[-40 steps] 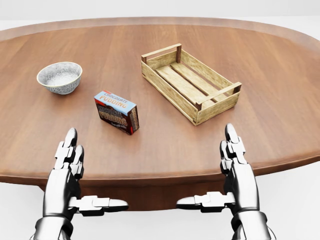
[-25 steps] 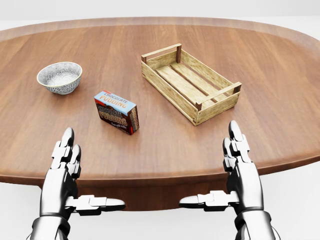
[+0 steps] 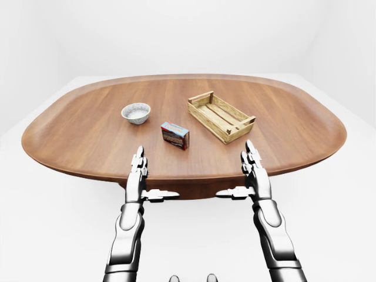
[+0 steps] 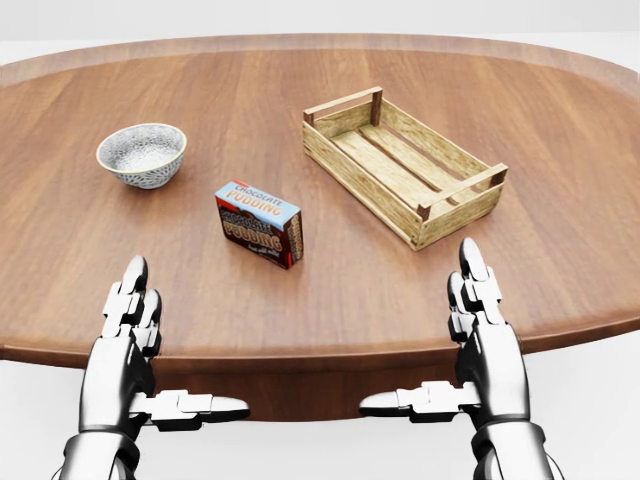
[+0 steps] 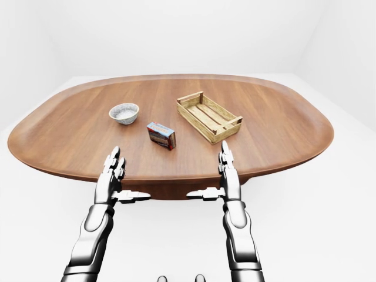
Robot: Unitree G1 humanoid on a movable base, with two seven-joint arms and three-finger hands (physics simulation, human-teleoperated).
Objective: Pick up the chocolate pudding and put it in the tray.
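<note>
Plainly, the pudding box (image 4: 259, 224) lies on the table (image 4: 560, 250) up and right of the left hand (image 4: 130, 325), nearer it than the right hand (image 4: 480, 325); both hands are spread and empty, the tray (image 4: 400, 165) beyond.

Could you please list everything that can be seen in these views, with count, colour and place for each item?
Table: one, brown wood, oval, fills most of the head view.
Chocolate pudding box: one, blue top with brown and red sides, on the table near the head view's centre, left of the tray.
Tray: one, pale slatted wood, empty, set at an angle at upper right of the head view.
Bowl: one, grey-white speckled, upright, at upper left of the head view.
Left hand: one, white and black, fingers open, at the table's near edge, lower left.
Right hand: one, white and black, fingers open, at the near edge, lower right.
</note>
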